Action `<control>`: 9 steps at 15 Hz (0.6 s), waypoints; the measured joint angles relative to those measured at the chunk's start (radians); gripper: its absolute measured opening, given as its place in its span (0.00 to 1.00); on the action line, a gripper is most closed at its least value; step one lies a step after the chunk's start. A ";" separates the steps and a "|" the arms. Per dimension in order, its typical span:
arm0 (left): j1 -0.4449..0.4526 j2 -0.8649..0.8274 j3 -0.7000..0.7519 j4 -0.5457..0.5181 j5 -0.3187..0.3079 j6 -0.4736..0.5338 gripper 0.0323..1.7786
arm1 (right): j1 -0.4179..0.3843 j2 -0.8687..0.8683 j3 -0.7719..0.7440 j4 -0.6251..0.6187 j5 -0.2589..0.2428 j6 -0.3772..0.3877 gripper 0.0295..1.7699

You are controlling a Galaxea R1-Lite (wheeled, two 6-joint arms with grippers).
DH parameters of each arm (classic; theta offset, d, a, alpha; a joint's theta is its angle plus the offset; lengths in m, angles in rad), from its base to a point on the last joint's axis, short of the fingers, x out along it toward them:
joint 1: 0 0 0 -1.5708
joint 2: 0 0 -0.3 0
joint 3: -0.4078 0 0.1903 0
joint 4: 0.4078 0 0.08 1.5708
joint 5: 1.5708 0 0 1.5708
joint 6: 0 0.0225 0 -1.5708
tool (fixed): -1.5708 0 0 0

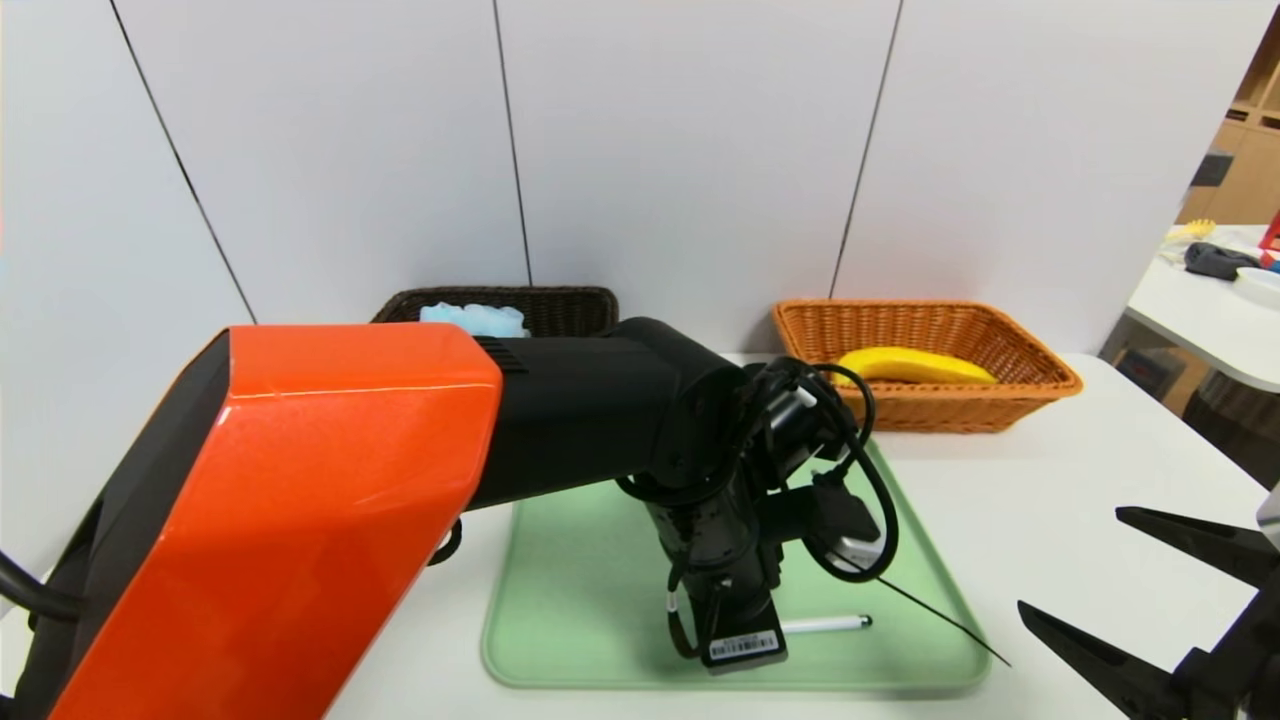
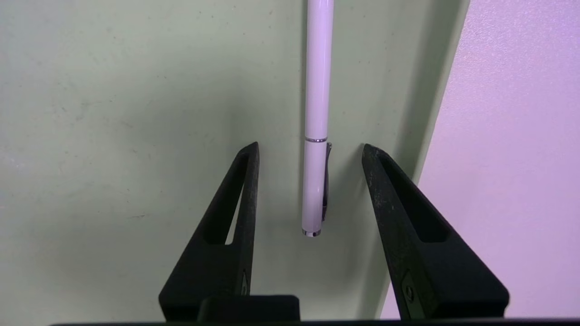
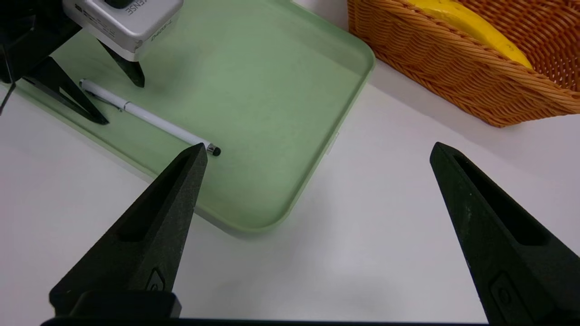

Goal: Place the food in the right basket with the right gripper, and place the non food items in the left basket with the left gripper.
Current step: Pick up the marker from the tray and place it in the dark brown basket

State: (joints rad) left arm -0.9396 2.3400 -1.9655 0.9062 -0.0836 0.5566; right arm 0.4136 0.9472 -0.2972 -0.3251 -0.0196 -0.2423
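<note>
The white pen (image 1: 825, 624) (image 2: 316, 113) lies flat on the green tray (image 1: 580, 560) near its front edge. My left gripper (image 2: 310, 146) is open and low over the tray, one finger on each side of the pen's clip end and neither touching it. From the right wrist view the left gripper (image 3: 122, 103) straddles the pen (image 3: 149, 120). The banana (image 1: 915, 366) (image 3: 480, 31) rests in the orange right basket (image 1: 1030, 385). A blue pouf (image 1: 475, 318) sits in the dark left basket (image 1: 570, 300). My right gripper (image 1: 1070, 560) (image 3: 317, 146) hangs wide open and empty above the table, right of the tray.
The white table (image 1: 1050, 480) ends at a white panel wall just behind both baskets. My left arm's orange shell (image 1: 300, 500) blocks the table's left side from the head view. A second table (image 1: 1210, 320) with small items stands at the far right.
</note>
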 joint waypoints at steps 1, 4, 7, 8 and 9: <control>0.000 0.001 -0.002 -0.007 -0.010 -0.004 0.44 | 0.000 -0.002 0.000 0.000 0.000 0.000 0.96; 0.000 0.003 -0.004 -0.043 -0.013 -0.003 0.39 | 0.000 -0.004 0.000 0.000 0.000 0.000 0.96; 0.005 0.001 -0.004 -0.045 -0.015 0.001 0.18 | 0.000 -0.003 -0.001 0.000 0.000 -0.001 0.96; 0.007 -0.001 -0.004 -0.042 -0.015 0.005 0.08 | 0.001 -0.001 -0.001 0.000 -0.001 -0.001 0.96; 0.010 -0.004 -0.004 -0.037 -0.015 0.007 0.07 | 0.004 -0.001 -0.002 0.001 0.000 -0.001 0.96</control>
State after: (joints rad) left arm -0.9298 2.3355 -1.9700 0.8694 -0.0989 0.5636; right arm 0.4181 0.9466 -0.2991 -0.3243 -0.0200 -0.2434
